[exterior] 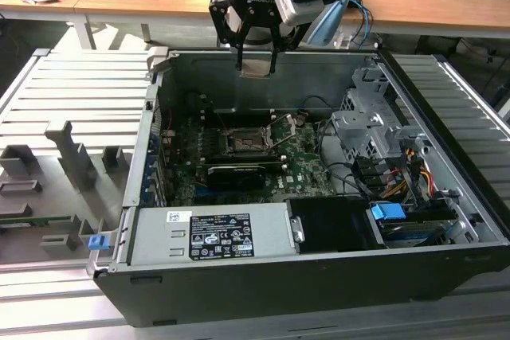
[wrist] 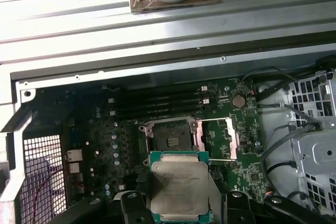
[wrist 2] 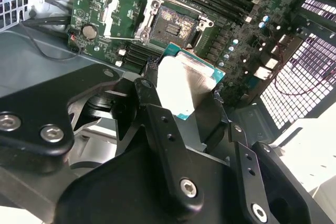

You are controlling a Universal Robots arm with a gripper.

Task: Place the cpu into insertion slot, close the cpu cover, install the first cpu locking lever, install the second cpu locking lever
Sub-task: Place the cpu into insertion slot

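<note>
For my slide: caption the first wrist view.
Gripper holds the cpu above the insertion slot, cpu cover open.

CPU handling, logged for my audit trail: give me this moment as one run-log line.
gripper: shut on cpu | position: above motherboard | insertion slot: empty | cpu cover: open

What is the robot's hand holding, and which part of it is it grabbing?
The hand is holding the cpu, the flat square chip. It pinches the chip by two opposite side edges, so the metal face is uncovered.
</note>
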